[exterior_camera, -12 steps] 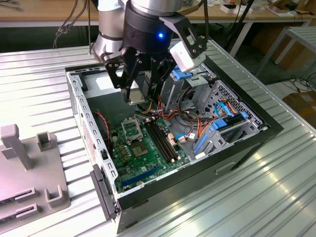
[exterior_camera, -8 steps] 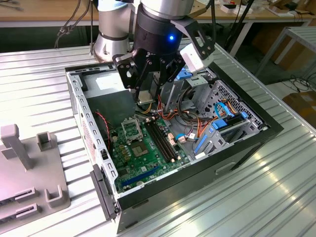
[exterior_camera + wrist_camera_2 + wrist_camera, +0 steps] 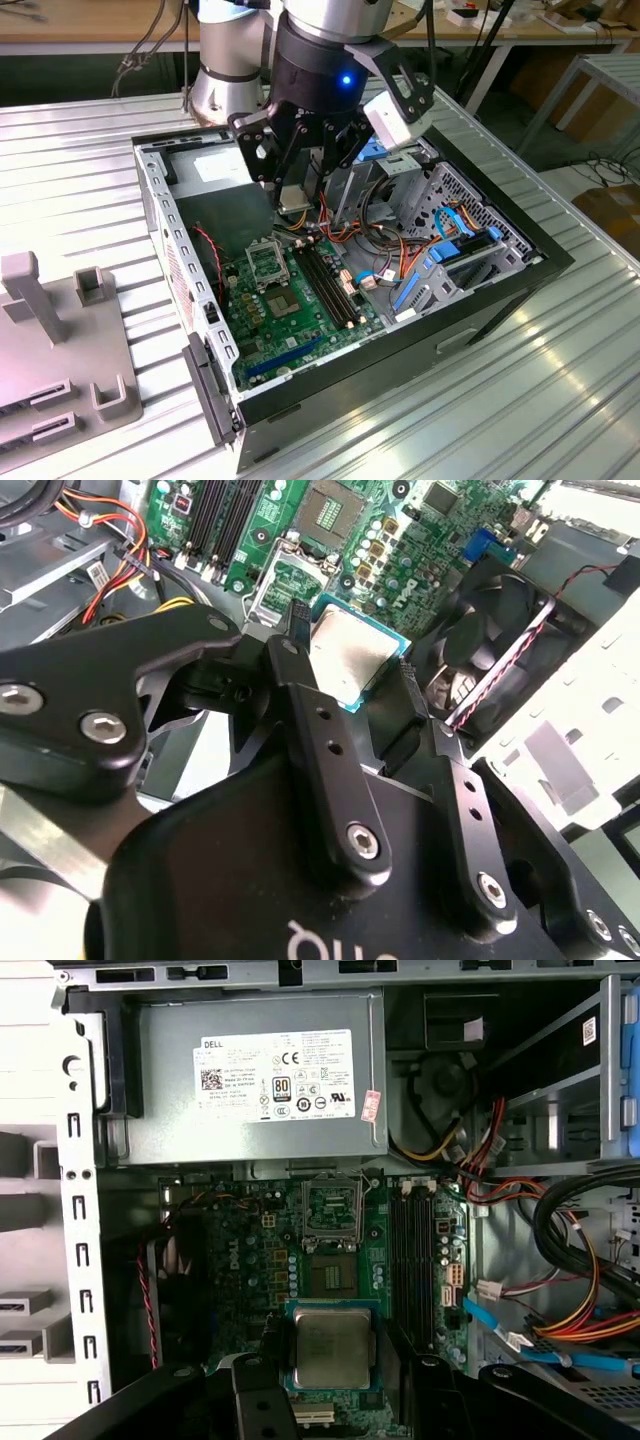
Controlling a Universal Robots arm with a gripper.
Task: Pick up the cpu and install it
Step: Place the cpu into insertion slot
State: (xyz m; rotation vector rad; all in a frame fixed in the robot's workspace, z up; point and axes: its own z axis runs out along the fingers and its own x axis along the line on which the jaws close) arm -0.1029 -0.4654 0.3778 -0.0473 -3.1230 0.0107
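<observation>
Grip: gripper (image 3: 333, 1352) pinches cpu (image 3: 332, 1345) by 2 opposite edges.
Need: level cpu, squared over socket (image 3: 332, 1207).
Risk: tilt may damage socket.

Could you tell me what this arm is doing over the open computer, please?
The robot arm's gripper holds the cpu by two opposite edges, up off the motherboard inside the open computer case. The board's metal-framed socket looks open and empty, so the cpu has been picked up but is not yet installed.
</observation>
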